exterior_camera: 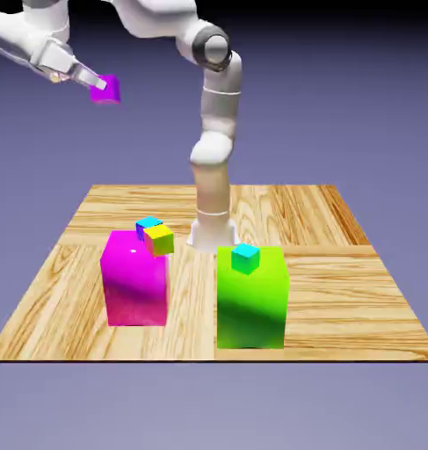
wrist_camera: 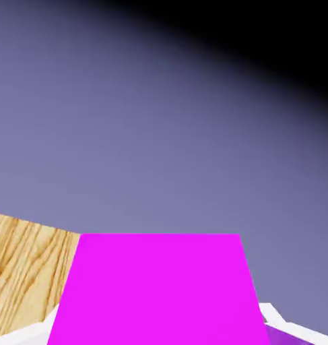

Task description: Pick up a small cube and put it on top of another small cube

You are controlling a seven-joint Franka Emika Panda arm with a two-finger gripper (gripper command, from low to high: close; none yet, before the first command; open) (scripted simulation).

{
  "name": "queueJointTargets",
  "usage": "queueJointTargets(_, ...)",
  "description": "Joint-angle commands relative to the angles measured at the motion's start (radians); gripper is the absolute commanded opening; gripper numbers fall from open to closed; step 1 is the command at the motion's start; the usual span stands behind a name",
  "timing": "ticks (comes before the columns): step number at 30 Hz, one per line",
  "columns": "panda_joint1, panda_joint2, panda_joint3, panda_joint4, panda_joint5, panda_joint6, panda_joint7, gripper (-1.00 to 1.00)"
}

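Gripping of the small purple cube [exterior_camera: 106, 90] is shown, with the end effector [exterior_camera: 100, 85] closed on it at the upper left in the exterior view. Cube held high, well above the counter [exterior_camera: 189, 294]; magenta and purple faces seen. In the hand view, a flat magenta face fills the lower middle, and the fingertips are mostly hidden by it; white parts are shown at both sides, a purple patch at the lower right. Wood is seen at the left edge there, blue-violet backdrop and a black area beyond.

Two big blocks are set upright on the counter: the large magenta block [exterior_camera: 134, 281] toward the exterior view's left, the large green block [exterior_camera: 252, 303] to its right, a gap left between them. Three more small cubes are seen. The cyan cube [exterior_camera: 245, 257] is pictured at the top of the green block. The yellow cube [exterior_camera: 159, 240] and the blue cube [exterior_camera: 148, 228] are pictured close together at the magenta block's top, the blue one partly covered by the yellow one in this view. Whether these two are touching cannot be told. The robot's base [exterior_camera: 213, 235] is placed behind the blocks.
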Motion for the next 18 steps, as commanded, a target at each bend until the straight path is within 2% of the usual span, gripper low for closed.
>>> queueJointTargets(1,-0.021,0.036,0.011,-0.024,0.017,-0.010,-0.001,-1.00)
queueJointTargets(18,-0.386,0.652,0.191,-0.429,0.286,-0.191,-0.022,-1.00)
